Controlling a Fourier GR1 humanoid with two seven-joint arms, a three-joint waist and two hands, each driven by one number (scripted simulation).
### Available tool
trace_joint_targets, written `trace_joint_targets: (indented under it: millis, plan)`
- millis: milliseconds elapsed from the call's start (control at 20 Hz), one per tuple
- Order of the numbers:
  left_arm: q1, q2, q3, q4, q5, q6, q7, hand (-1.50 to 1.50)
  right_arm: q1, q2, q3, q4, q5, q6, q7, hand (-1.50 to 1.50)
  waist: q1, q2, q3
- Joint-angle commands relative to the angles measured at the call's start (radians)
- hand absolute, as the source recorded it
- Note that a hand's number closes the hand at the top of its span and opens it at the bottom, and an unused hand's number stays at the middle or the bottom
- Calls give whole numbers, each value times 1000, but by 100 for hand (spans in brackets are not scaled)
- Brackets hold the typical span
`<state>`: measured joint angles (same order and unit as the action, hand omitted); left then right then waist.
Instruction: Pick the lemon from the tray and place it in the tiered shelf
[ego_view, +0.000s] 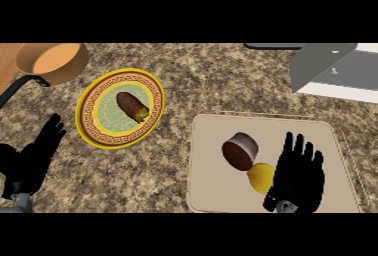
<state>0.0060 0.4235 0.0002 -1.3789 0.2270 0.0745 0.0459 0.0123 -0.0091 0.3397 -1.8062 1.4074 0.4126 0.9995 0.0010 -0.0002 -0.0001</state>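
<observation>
one robot hand counts here: my right robot hand (299, 175) hangs over the tray (212, 192), fingers straight and a bit spread, pinching nothing. the lemon (260, 177) sits at its left side, partly under the palm, just beside a brown lump (240, 150). the tiered shelf (317, 65) is up-right. my left robot hand (33, 155) rests well apart, so right's nearer, i'd say.

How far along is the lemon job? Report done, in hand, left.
Done: nothing; the lemon lies on the tray. In hand: the right hand is open beside it, fingers straight. Left: grasp, lift, place in the tiered shelf.
</observation>
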Motion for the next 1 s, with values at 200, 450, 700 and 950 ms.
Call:
trace_joint_targets:
  millis: [200, 450, 700, 950]
  plan:
    - [-22, -8, 42, 47, -21, -49, -18, 0, -82, 9, -32, 164, -68, -48, 109, 150, 1, 2, 0]
    - [27, -5, 80, 4, -18, -66, 1, 0, 12, -1, -55, 114, -22, -42, -14, 150, 0, 0, 0]
    - [-28, -1, 102, 67, -20, -104, -11, 0, 7, -37, -55, 131, 20, -76, -54, 150, -3, 1, 0]
    - [3, -51, 83, -1, -64, -67, 29, 0, -21, -25, -4, 88, 100, -83, -33, 150, 0, 0, 0]
